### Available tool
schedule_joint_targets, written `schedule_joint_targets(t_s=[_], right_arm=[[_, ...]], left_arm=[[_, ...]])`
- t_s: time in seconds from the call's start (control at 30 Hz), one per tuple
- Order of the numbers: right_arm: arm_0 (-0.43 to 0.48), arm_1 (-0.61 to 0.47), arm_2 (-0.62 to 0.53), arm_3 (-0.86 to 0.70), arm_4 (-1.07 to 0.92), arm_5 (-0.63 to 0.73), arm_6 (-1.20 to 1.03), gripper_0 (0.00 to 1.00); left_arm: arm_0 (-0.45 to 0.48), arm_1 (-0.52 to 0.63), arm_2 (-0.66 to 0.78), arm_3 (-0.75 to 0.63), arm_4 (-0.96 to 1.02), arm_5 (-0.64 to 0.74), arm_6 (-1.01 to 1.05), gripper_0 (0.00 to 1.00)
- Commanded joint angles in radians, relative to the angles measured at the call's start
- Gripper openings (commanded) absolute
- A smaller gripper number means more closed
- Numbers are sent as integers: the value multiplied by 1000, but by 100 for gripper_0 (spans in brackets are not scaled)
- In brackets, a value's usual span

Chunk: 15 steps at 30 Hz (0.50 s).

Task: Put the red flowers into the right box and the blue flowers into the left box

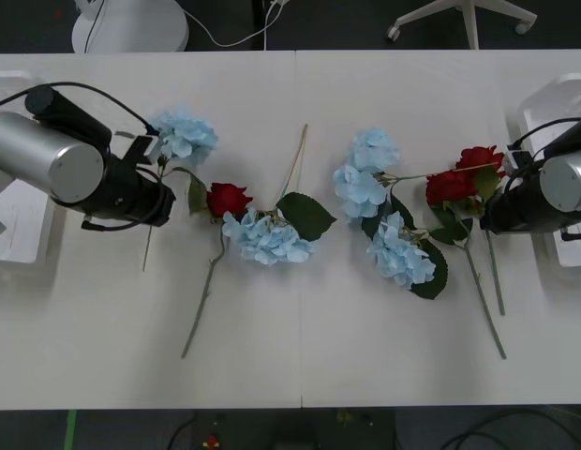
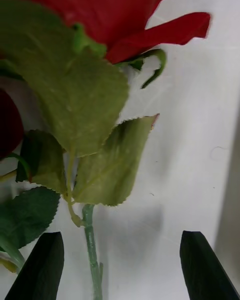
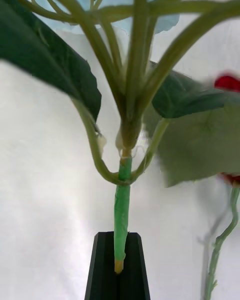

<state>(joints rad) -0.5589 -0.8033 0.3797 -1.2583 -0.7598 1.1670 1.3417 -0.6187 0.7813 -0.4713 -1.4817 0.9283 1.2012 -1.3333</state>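
Left gripper (image 3: 118, 275) pinches blue flowers' (image 3: 122, 200) stem lengthwise.

The left arm reaches in from the robot's left, its silver forearm and black wrist angled toward the middle. The left pincer (image 3: 118, 270) has its black fingers (image 3: 102, 272) pressed together, clamping a green stem between them. The right arm comes in from the robot's right. The right pincer (image 2: 122, 267) holds its black fingers (image 2: 42, 267) wide apart, gripping nothing.
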Motion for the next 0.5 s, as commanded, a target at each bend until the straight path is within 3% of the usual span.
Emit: schedule_joint_targets(t_s=[0.03, 0.27, 0.4, 0.43, 0.47, 0.5], right_arm=[[-42, 46, 8, 10, 11, -27, -52, 67], [-41, 78, 8, 51, 27, -76, -58, 67], [-41, 85, 8, 63, 31, -87, -59, 66], [-41, 85, 8, 63, 30, -87, -59, 56], [-42, 85, 8, 63, 30, -87, -59, 34], [-42, 85, 8, 63, 28, -87, -61, 24]], left_arm=[[-41, 1, 237, -28, 17, 106, -73, 0], [-39, 87, 485, -28, -20, 241, -80, 0], [-39, 173, 534, -15, -89, 270, -75, 0], [-41, 199, 539, -2, -108, 270, -75, 0], [-41, 219, 542, 18, -123, 264, -76, 0], [-41, 228, 542, 31, -131, 259, -78, 0]])
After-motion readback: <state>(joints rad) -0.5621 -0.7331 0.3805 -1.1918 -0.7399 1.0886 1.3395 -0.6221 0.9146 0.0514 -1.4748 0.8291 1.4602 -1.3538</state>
